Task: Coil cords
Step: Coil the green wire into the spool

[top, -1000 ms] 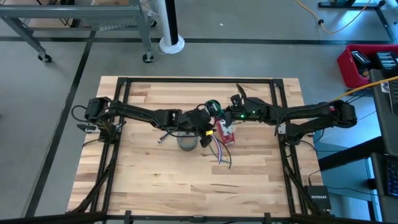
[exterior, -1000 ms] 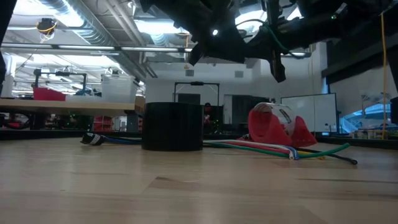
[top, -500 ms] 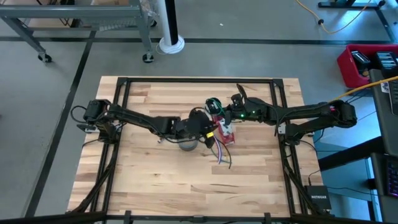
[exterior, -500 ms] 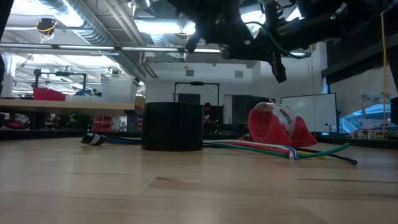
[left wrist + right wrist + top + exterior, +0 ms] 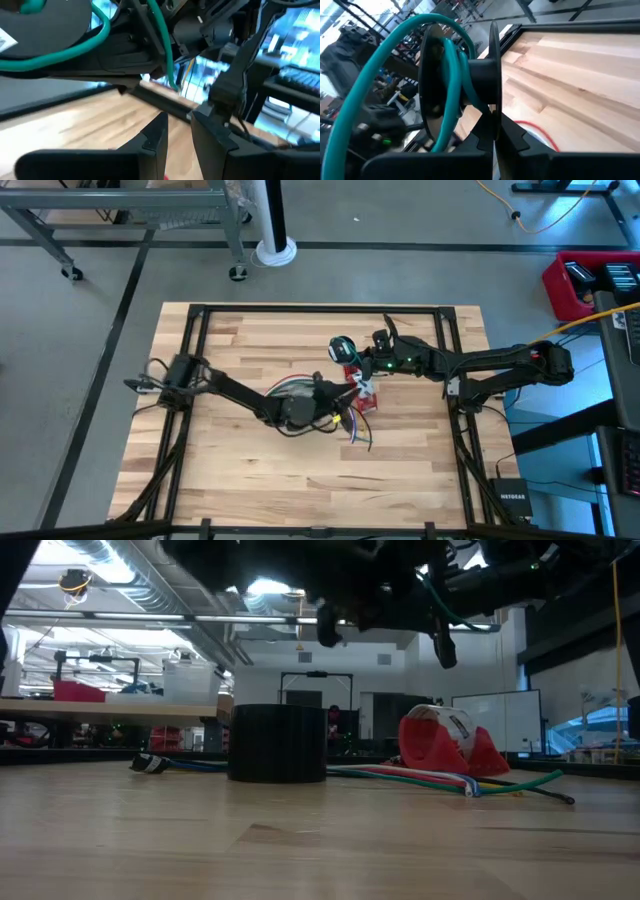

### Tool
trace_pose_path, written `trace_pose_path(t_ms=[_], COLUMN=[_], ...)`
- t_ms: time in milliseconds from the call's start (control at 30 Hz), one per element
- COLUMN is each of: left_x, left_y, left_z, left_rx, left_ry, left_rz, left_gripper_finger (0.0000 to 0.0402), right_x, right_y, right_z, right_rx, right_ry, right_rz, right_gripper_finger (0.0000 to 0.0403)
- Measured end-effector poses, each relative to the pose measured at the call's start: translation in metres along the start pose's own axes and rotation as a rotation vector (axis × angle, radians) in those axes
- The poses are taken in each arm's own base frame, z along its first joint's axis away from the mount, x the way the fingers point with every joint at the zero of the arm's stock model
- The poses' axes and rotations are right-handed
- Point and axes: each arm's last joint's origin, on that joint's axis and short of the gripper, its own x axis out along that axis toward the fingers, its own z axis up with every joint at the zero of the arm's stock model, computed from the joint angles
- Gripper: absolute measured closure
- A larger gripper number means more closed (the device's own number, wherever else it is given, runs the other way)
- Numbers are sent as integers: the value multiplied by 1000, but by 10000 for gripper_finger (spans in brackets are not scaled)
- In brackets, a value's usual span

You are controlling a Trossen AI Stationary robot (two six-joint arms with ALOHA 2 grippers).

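Note:
A teal-green cord (image 5: 451, 75) is wound loosely on a small black spool (image 5: 342, 347), which hangs above the table's middle. My right gripper (image 5: 352, 352) is shut on the spool. The cord's loose tail (image 5: 167, 60) hangs below the spool. My left gripper (image 5: 346, 406) is nearer the front edge, just left of the red tape dispenser (image 5: 363, 393). It points level toward the table's right, past the spool, and is open by a narrow gap (image 5: 180, 117) with nothing in it. A bundle of coloured cords (image 5: 440, 779) lies flat on the wood. My right gripper pinches the rim of the spool's nearer flange (image 5: 493, 107) between its two fingers, which come nearly level from the table's right. The spool is lifted clear of the table, standing on edge in the hold. The cord's loops sag loosely around the hub (image 5: 479, 80).
A grey tape roll (image 5: 290, 389) stands under my left forearm; it is the dark cylinder (image 5: 278, 743) in the low view. The red tape dispenser (image 5: 445, 740) sits right of it. A cord end with a plug (image 5: 150, 764) lies to the roll's left. The near half of the table is bare wood.
My left gripper has risen a little and tipped up to point level. This has covered more of the grey roll. My right gripper has held the spool still.

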Motion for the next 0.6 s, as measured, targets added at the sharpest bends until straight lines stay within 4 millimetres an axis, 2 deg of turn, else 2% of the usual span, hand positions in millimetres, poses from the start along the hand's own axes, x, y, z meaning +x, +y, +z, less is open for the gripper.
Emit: trace_pose_path(t_ms=[133, 300, 400, 600], left_x=[6, 19, 30, 45], left_y=[0, 3, 6, 12], left_z=[-21, -32, -34, -23], left_rx=[18, 28, 26, 20], left_ry=[-113, -177, -180, -219], left_rz=[-17, -14, -39, -25], left_gripper_finger=[325, 325, 325, 325], right_x=[0, 0, 0, 0], right_y=[1, 3, 3, 3], right_z=[0, 2, 3, 3], right_rx=[0, 2, 2, 2], right_ry=[2, -20, -26, -25], right_rz=[7, 28, 35, 34], right_gripper_finger=[400, 400, 400, 400])
